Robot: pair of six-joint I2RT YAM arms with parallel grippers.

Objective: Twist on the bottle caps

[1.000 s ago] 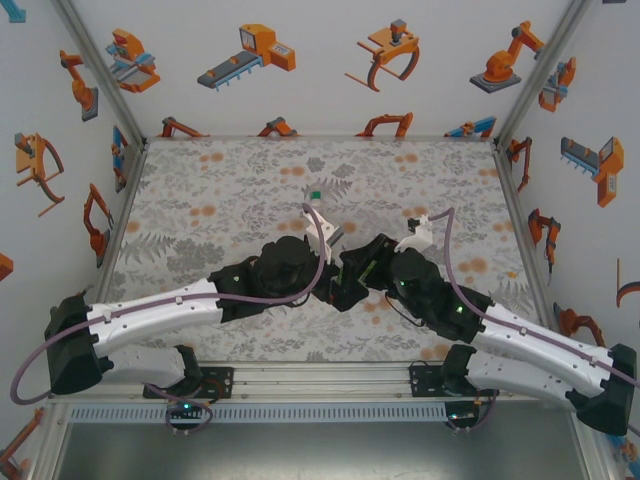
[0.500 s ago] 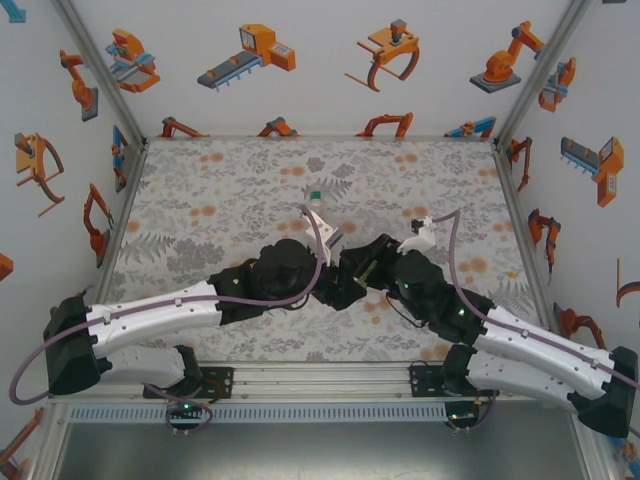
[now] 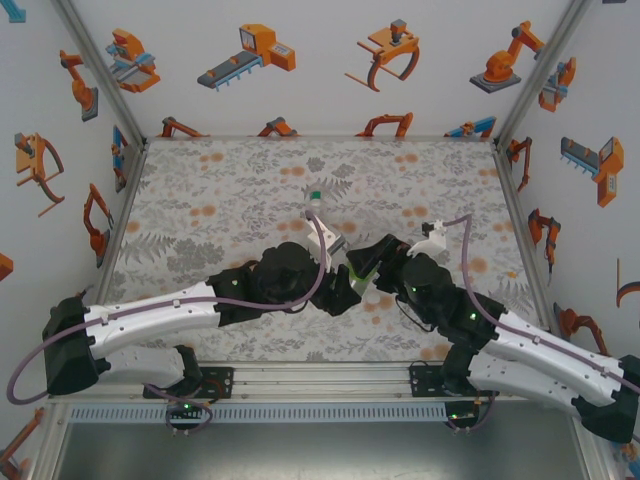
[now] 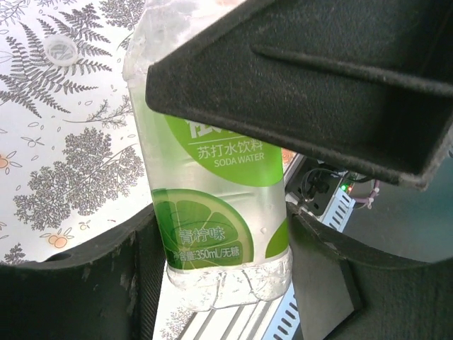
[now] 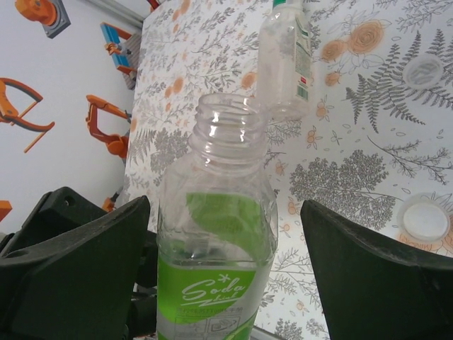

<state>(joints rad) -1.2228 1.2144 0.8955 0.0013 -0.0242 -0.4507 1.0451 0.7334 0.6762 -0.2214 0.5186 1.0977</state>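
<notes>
Your left gripper (image 4: 219, 241) clamps the green-label bottle (image 5: 216, 269), long axis vertical in frame, open neck toward the top; your right gripper (image 5: 225, 212) gapes wide either side.

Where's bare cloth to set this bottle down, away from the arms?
Far-left table, between the left wall and the capped bottle, looks bare; so does the far-right corner. The centre is crowded: left gripper and right gripper meet at the green-label bottle, with a cap beside it.
</notes>
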